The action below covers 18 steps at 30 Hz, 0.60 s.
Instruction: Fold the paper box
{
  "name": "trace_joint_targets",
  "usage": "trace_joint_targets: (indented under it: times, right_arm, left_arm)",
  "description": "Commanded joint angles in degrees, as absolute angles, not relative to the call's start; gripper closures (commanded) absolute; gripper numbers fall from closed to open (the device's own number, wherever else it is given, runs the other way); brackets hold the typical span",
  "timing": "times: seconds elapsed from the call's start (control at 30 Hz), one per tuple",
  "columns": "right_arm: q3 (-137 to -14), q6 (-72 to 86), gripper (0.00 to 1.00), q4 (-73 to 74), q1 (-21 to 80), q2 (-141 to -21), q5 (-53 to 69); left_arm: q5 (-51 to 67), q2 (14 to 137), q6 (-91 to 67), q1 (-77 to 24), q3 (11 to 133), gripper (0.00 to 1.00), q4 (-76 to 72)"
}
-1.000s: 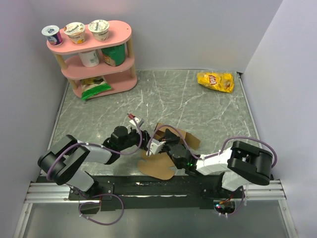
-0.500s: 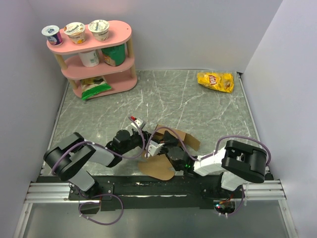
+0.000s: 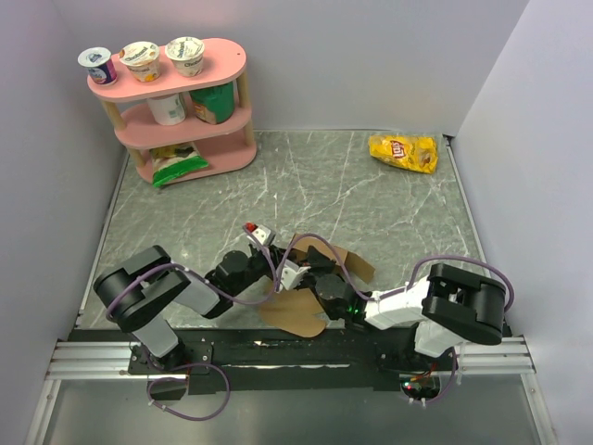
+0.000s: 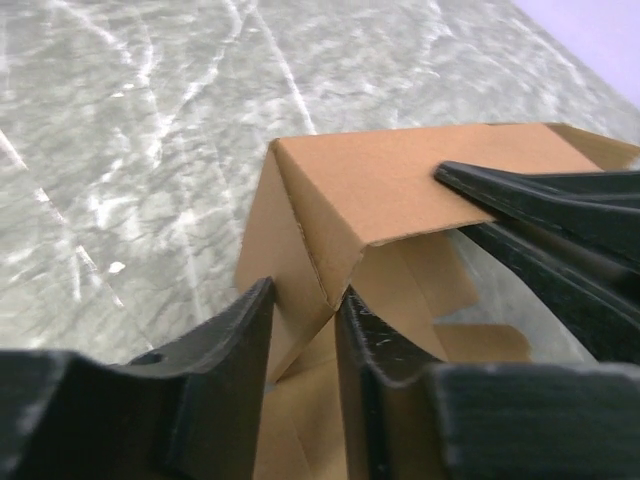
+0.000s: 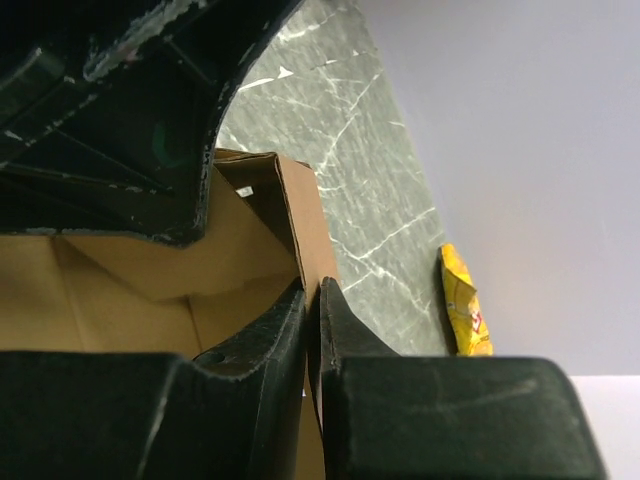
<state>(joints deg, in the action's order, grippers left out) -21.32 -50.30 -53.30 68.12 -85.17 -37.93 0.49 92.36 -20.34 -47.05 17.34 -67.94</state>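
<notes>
The paper box (image 3: 298, 313) is brown cardboard, half raised, lying near the front middle of the table. In the left wrist view a folded corner of the box (image 4: 390, 180) stands up, and my left gripper (image 4: 305, 295) is closing on that corner with a finger on each side. The right gripper's black fingers (image 4: 560, 205) reach in from the right onto the top panel. In the right wrist view my right gripper (image 5: 312, 290) is shut on the thin upright wall of the box (image 5: 300, 215). From above, the left gripper (image 3: 281, 271) and right gripper (image 3: 310, 276) meet over the box.
A yellow chip bag (image 3: 403, 151) lies at the back right, also seen as the chip bag (image 5: 465, 305). A pink three-tier shelf (image 3: 222, 120) with cups and packets stands at the back left. Walls close in the table on three sides.
My left gripper has barely moved and its jaws have narrowed around the folded corner. The right gripper has stayed on the box wall.
</notes>
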Motion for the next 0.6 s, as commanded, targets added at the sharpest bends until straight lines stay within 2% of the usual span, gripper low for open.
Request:
trace_joint_targets:
  times: [0.0,0.2,0.43,0.57]
  right_arm:
    - [-20.4,-44.7,0.85,-51.1,68.8,-83.5,-36.0]
    - [-20.7,-42.7,0.77,-49.4,68.8,-81.4,-36.3]
    - [-21.4,-37.5,0.52,-43.3,68.9,-74.9,-37.4]
    - [-22.1,-30.9,0.47,-35.7,68.9,-66.6,-36.7]
  left_arm:
    - [-10.4,93.6,-17.8,-50.4,18.0,0.69,-75.2]
    - [-17.4,95.2,-14.9,-54.4,18.8,0.79,-74.1]
    - [-24.6,96.7,-10.7,-58.6,20.4,0.84,-72.3]
    - [-26.7,96.7,-10.1,-59.9,21.0,0.85,-71.5]
